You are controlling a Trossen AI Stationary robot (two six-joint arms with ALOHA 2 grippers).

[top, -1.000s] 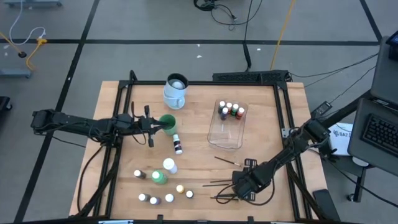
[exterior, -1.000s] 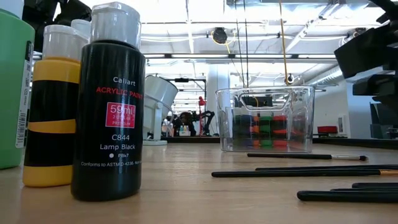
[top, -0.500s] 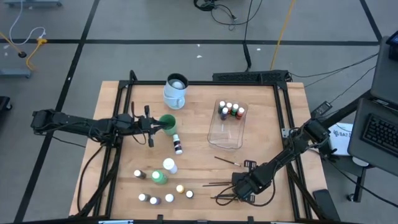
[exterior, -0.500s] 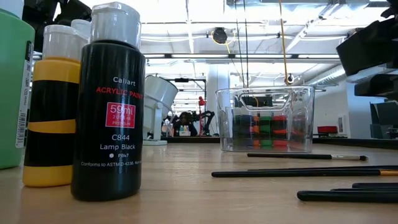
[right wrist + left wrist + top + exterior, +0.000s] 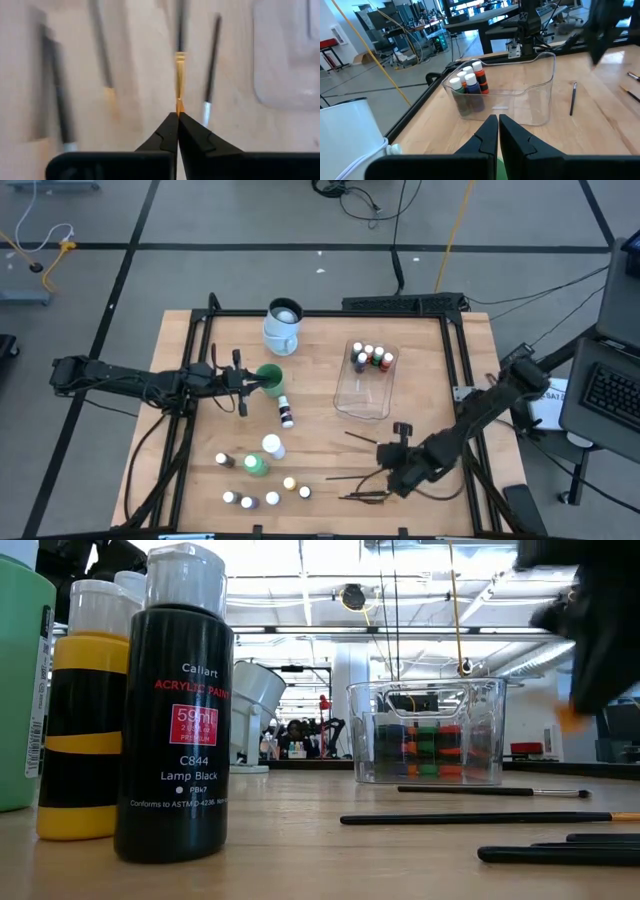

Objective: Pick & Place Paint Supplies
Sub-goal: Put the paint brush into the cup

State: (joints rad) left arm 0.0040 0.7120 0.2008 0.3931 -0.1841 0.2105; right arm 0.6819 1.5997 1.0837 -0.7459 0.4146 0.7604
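Right gripper sits at approx 5 o'clock on the table, fingers pinched together on a thin brush: dark handle, gold ferrule right at the fingertips. Other brushes lie loose on the wood around it, dark handles, some w/ pale or silver ends; low view shows several lying flat toward 3 o'clock.

Bottles: tiny, white caps, scattered around 7 o'clock, upright, apart from each other. Low view reads one as black "Lamp Black", w/ a yellow-and-black one just beside it. Bigger green bottle near 7 o'clock, a white cap just beside it. One small dark bottle lies near table centre.

Tub, clear, rectangular, at approx 2 o'clock: holds a cluster of small bottles at its far end, caps up, red, green, blue, dark bodies; rest of tub bare.

Mug at 12 o'clock, white and pale blue; contents can't tell.

Left gripper at 9–10 o'clock, fingers near closed, tips at a green round thing; whether it grips it can't tell.
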